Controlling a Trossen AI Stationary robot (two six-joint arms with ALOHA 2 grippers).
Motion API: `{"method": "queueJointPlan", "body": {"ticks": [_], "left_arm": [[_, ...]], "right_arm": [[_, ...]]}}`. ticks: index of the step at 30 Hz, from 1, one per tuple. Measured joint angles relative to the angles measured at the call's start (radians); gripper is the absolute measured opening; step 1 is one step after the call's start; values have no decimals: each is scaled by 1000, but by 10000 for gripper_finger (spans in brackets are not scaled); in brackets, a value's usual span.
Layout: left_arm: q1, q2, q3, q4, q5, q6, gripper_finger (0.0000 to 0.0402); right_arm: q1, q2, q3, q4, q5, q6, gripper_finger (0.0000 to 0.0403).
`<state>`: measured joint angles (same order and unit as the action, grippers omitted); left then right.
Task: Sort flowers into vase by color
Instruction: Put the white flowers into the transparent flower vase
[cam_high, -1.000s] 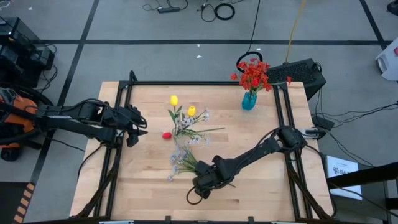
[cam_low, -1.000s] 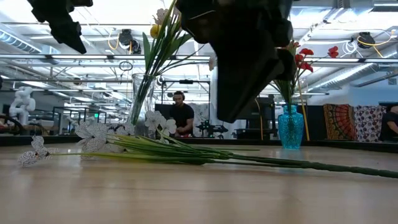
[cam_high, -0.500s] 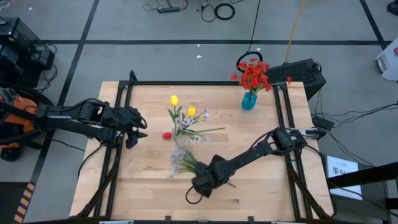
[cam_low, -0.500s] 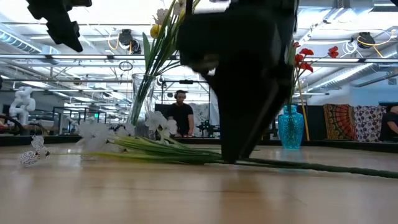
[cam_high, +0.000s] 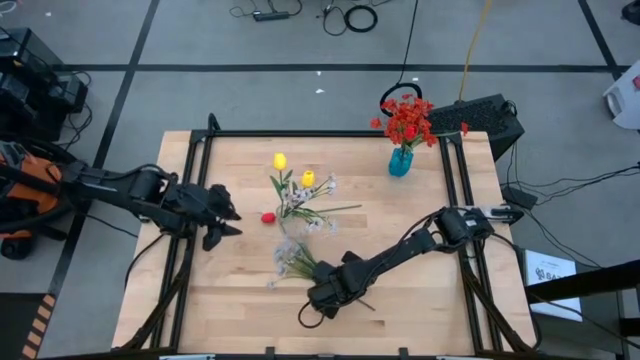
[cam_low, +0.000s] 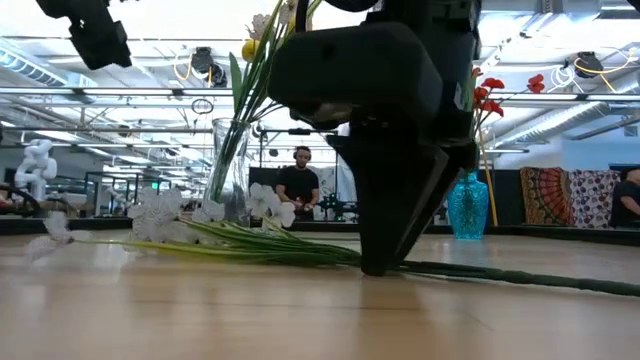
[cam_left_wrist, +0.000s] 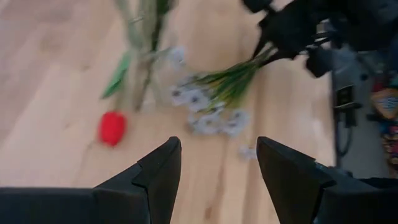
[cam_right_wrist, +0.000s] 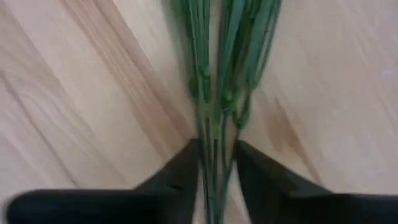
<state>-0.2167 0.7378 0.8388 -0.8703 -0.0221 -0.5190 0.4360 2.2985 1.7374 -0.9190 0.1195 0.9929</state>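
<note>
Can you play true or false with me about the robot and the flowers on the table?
1. The red flowers stand in the teal vase. True.
2. The right gripper has its fingers around the green stalks of the white spray. True.
3. The left gripper is holding the red bud. False: it is open and empty, with the bud lying on the table beyond it.
4. The yellow tulips are in the teal vase. False: they are near the middle of the table.
</note>
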Motion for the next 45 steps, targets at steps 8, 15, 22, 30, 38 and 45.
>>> {"method": "queueJointPlan", "body": {"ticks": [8, 15, 22, 30, 38, 45], "left_arm": [[-126, 22, -120, 313, -9, 0, 214], [-159, 39, -132, 337, -11, 1, 214], [-158, 60, -132, 451, -13, 15, 214], [-158, 114, -132, 730, -13, 63, 214], [-158, 194, -131, 999, -13, 191, 214], [-158, 231, -131, 1154, -23, 268, 214]], "right_arm": [[70, -31, 22, -26, -51, 137, 7], [223, -180, 39, -19, 48, 283, 1], [359, -308, 38, 53, 455, 241, 1], [323, -382, 38, 358, 899, -217, 0], [121, -391, 38, 698, 715, -585, 0], [7, -391, 38, 789, 542, -681, 0]]}}
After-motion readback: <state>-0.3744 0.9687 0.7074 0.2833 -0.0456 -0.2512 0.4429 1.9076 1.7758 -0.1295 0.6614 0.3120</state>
